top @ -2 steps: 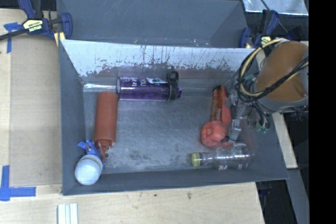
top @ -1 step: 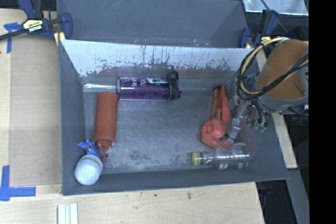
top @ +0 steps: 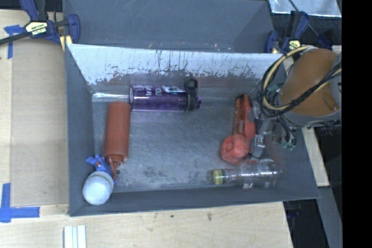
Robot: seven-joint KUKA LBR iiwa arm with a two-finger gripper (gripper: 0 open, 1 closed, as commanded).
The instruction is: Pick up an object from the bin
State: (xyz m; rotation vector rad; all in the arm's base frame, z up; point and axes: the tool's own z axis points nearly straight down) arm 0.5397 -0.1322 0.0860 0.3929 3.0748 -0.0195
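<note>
Down at the right side of the grey metal bin (top: 174,20), the end effector (top: 256,145), spread or pressed together one cannot tell, hangs just beside a crumpled red-orange soft lump (top: 234,150) that may slide against the clear plastic bottle (top: 247,177) nearby if clipped off-centre.

You have six loose things in the bin (top: 174,26). Three are bottles lying down: one purple bottle (top: 164,97) by the far wall, one reddish-brown bottle (top: 117,132) at the left, and one clear bottle (top: 245,176) near right. Two are red-orange, at the right: one long red-orange piece (top: 242,115) and one red-orange lump (top: 234,149). One white round thing (top: 97,188) lies in the near left corner.
</note>
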